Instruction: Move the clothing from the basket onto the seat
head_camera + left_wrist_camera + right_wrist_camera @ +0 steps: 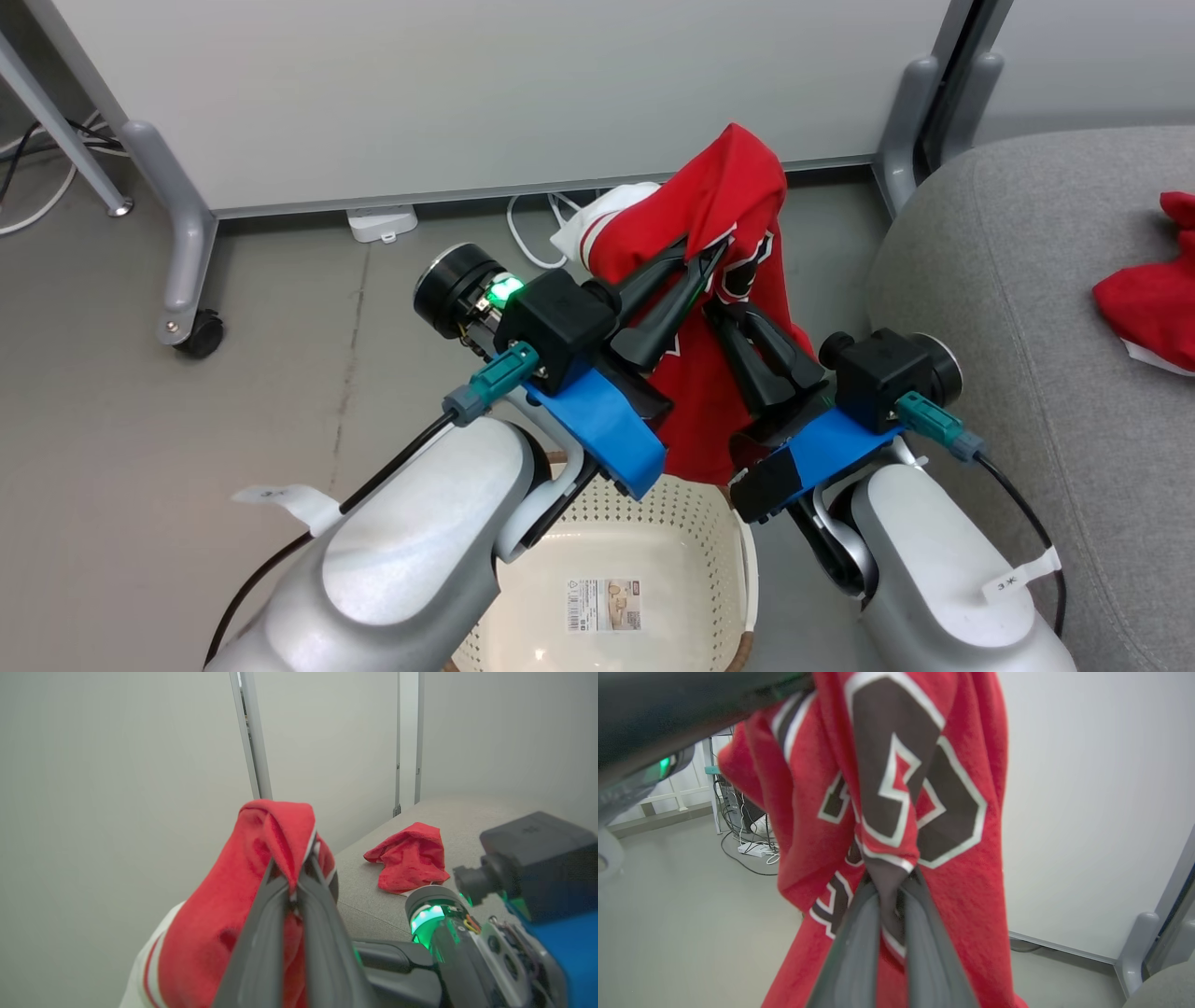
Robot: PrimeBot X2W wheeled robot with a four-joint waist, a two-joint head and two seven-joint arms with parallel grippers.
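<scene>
A red jersey point(738, 201) with black-and-white lettering point(915, 798) hangs in the air above the cream perforated basket point(691, 523). My left gripper point(708, 250) is shut on a fold near its top point(280, 830). My right gripper point(721, 313) is shut on the lettered cloth just below point(889, 891). The basket floor shows a paper label point(605, 605) and no cloth. The other red garment point(1153, 299), with a white edge, lies on the grey seat point(1008, 308) at the right; the left wrist view shows this garment point(411, 861) crumpled on the cushion point(369, 905).
A white partition point(485, 93) on grey wheeled legs point(182, 243) stands behind the jersey, with cables and a white power block point(381, 222) on the floor at its foot. A second grey leg point(907, 121) stands by the seat's corner. Bare grey floor point(187, 448) lies to the left.
</scene>
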